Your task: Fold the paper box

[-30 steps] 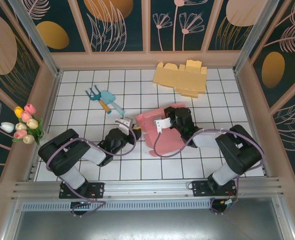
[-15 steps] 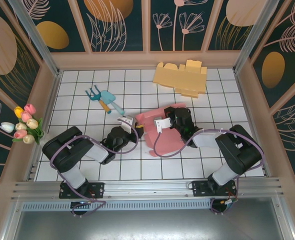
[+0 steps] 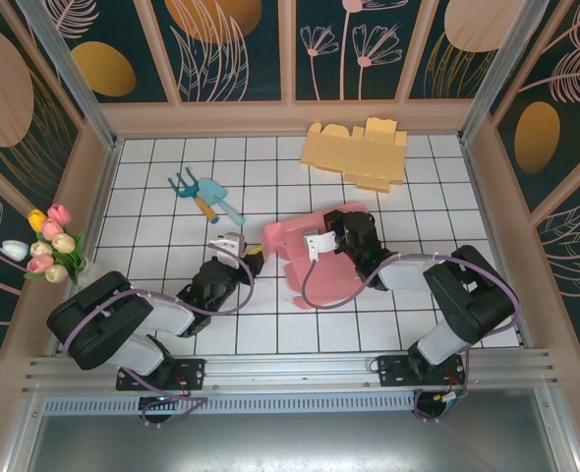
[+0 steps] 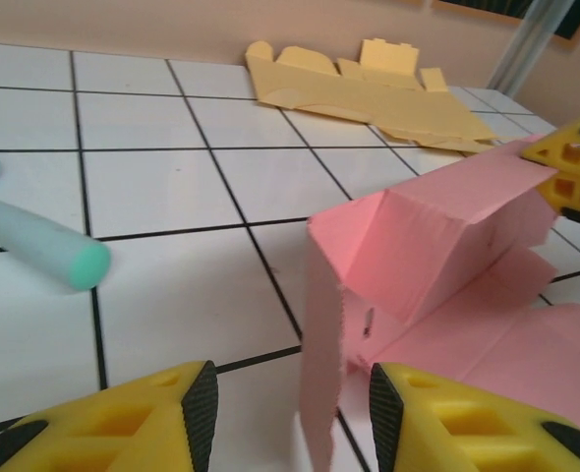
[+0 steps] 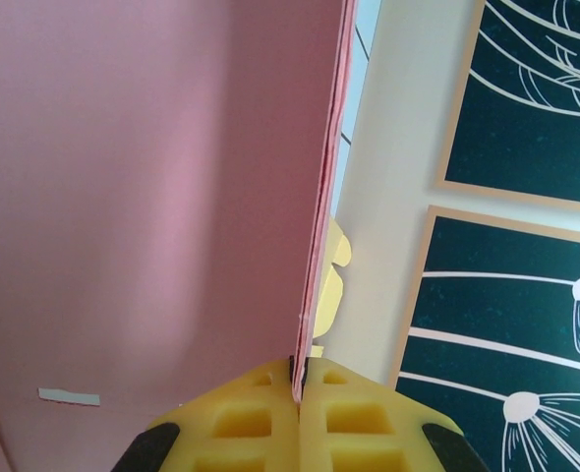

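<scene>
Pink paper box (image 3: 334, 280) lies mid-surface (image 3: 152, 211), partly erected; one panel (image 5: 152, 197) is pinched by the closed right gripper (image 5: 298, 379); left gripper (image 4: 290, 393) is seen half-open, empty, near a loose flap (image 4: 321, 324); most folds are judged outstanding.

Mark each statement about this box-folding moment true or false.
1. The right gripper is shut on a panel of the pink box. True.
2. The left gripper is clamped on the pink box. False: its jaws stand open and it holds nothing.
3. The yellow box lies flat and unfolded at the far side of the table. True.
4. The teal garden tools lie on top of the pink box. False: they lie on the table to its left, apart from it.
</scene>
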`<move>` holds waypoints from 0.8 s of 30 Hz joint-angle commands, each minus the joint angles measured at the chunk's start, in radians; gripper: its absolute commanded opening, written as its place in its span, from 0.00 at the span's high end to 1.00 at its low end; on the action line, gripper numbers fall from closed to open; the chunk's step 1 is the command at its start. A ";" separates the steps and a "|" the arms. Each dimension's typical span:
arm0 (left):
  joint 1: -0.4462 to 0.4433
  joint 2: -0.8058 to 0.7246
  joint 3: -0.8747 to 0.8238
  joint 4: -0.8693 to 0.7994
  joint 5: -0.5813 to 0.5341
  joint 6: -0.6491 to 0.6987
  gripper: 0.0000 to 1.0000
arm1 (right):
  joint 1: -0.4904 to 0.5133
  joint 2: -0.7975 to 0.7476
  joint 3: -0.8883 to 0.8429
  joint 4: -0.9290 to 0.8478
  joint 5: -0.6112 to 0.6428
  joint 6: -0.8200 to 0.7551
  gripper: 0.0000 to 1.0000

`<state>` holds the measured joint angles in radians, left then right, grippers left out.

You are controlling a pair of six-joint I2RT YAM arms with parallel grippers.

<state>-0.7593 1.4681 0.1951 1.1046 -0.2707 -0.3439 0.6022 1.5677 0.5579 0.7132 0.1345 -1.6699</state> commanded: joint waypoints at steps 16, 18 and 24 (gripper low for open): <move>0.079 0.202 0.096 0.107 0.137 0.143 0.46 | 0.007 0.000 -0.022 -0.113 0.013 -0.011 1.00; 0.084 0.224 0.100 0.138 0.165 0.165 0.45 | 0.006 0.001 -0.021 -0.115 0.011 -0.011 1.00; 0.083 0.310 0.150 0.144 0.209 0.186 0.45 | 0.006 0.007 -0.019 -0.113 0.010 -0.011 1.00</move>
<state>-0.6823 1.7435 0.3214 1.1931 -0.1078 -0.1928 0.6022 1.5669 0.5579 0.7067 0.1379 -1.6699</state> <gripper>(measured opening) 0.548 0.067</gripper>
